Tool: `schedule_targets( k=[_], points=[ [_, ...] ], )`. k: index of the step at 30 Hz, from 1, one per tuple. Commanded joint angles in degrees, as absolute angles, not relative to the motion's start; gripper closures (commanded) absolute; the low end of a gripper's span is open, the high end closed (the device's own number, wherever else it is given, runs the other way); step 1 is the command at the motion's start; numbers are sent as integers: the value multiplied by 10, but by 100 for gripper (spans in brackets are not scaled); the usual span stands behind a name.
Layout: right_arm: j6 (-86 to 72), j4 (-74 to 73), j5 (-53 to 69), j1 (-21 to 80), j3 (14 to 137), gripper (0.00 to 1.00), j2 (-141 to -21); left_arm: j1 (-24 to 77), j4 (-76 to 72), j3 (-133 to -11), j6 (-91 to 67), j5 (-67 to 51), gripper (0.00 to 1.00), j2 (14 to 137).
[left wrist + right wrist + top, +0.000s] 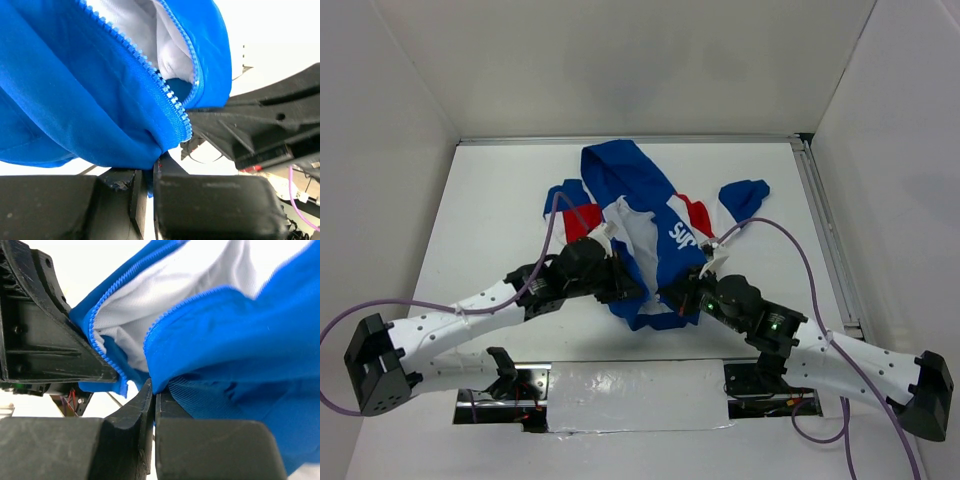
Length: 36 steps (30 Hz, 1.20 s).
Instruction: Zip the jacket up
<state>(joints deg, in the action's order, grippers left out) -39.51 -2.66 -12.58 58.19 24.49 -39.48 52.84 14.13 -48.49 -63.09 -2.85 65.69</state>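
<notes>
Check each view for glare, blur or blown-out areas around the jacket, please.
Top external: even light, jacket sharp, only soft shadows. Left wrist: zipper teeth crisp, much of the background blown white, left tool dark. Right wrist: white lining near overexposed, right tool dark and soft.

Bright light, wrist backgrounds seemingly overexposed

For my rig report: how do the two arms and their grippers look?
The left arm and right arm have white links with black joints and bases. A purple cable follows each. The right one shows green lights. The left gripper and right gripper are black, blocky.
</notes>
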Motion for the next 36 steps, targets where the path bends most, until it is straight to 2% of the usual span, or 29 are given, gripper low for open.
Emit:
schedule_targets(
  k=[1,7,15,24,36],
  points=[
    [-337,80,-82,571,227,100,-373,536,119,-473,-635,-33,100,623],
    [-324,132,-39,562,208,100,-365,543,157,-490,-664,-10,100,624],
    [-321,130,-23,559,213,100,-372,549,194,-522,-689,14,100,664],
    [-329,96,-7,556,220,100,-401,549,197,-504,-707,33,100,637],
    [-337,128,15,556,212,100,-402,550,192,-494,-711,34,100,623]
  ],
)
